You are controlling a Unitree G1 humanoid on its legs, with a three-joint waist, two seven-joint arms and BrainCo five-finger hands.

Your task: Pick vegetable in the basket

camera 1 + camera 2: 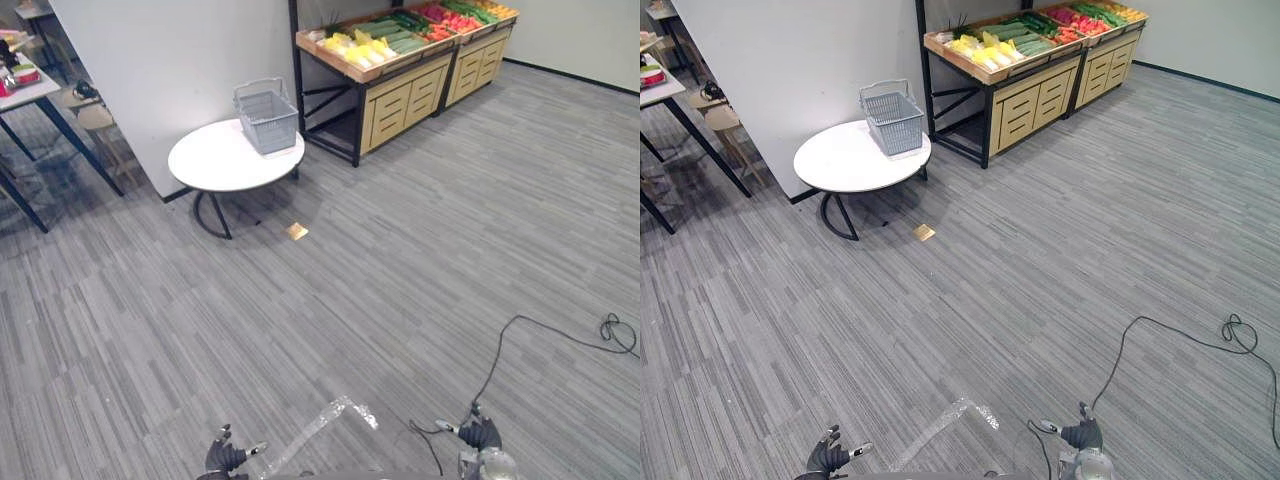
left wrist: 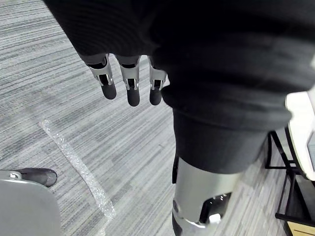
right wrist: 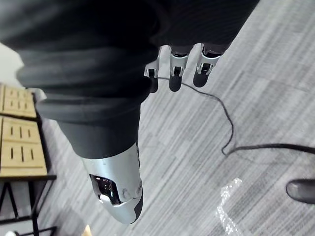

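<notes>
Left robot hand (image 1: 228, 457) and right robot hand (image 1: 480, 435) hang open and empty at the bottom; vegetables (image 1: 380, 38) sit far off, upper right.

Right hand (image 3: 175, 66): hangs above the floor, holding nothing.
Fingers (image 3: 204, 69): straight, side by side, dark tips pointing at the carpet.
Thumb (image 3: 118, 189): silver, apart from the fingers, touching nothing.
Floor (image 3: 275, 88): grey striped carpet.
Tape (image 3: 227, 204): clear crinkled strip lying on the carpet.
Drawers (image 3: 19, 147): light wood fronts, set on a black frame (image 3: 24, 178).
</notes>
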